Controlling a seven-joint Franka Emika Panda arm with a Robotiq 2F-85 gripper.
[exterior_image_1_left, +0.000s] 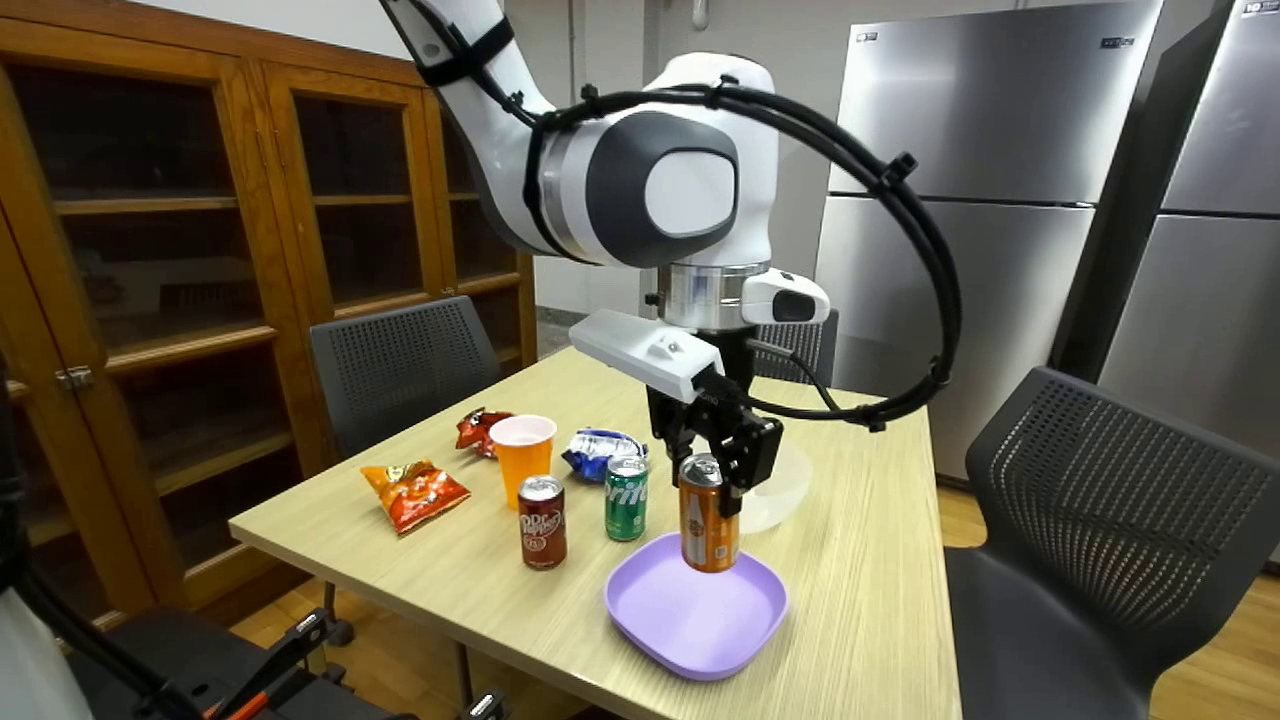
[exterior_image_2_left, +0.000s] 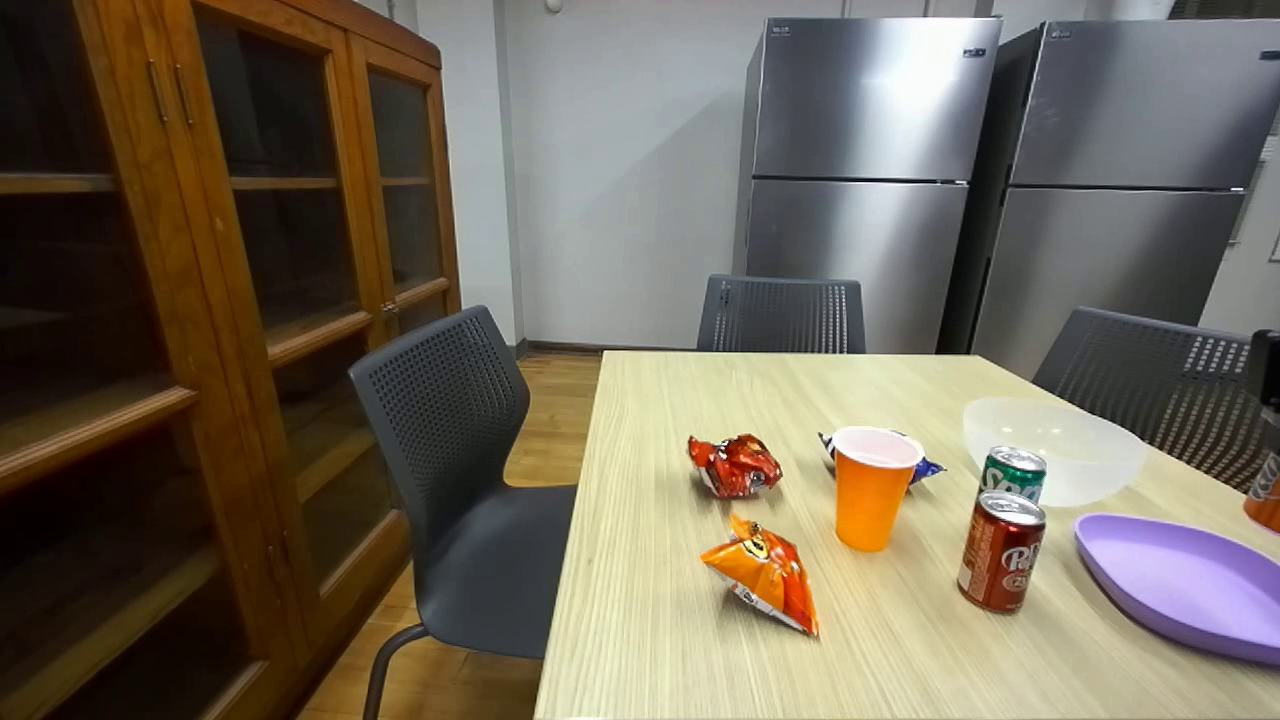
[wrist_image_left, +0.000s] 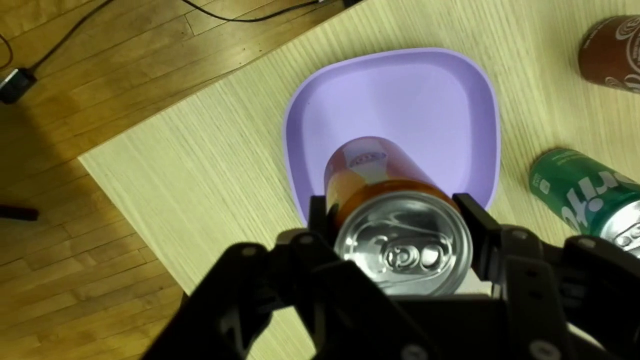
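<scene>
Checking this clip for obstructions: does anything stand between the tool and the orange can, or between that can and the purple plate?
Nothing visible: the tool grips the orange can, which hangs above the purple plate. The green can and Dr Pepper can stand beside the plate, not between.

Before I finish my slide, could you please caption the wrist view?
Gripper holding an orange can over a purple plate, near a green can and a brown can.
</scene>
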